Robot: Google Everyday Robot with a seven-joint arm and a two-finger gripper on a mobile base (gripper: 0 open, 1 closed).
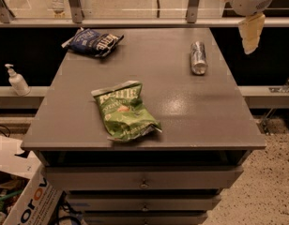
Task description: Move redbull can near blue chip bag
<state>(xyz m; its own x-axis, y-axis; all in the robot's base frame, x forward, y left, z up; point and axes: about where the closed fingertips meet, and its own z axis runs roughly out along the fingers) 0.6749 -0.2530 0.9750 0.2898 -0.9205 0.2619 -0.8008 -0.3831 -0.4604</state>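
Right of redbull can (198, 57), gripper (250, 34) hovers.

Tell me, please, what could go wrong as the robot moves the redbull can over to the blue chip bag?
The redbull can lies on its side close to the right edge of the table, so a glancing touch might roll it off. The gripper hangs above and beyond that edge, holding nothing. The blue chip bag sits at the far left corner; a careless placement could push it over.
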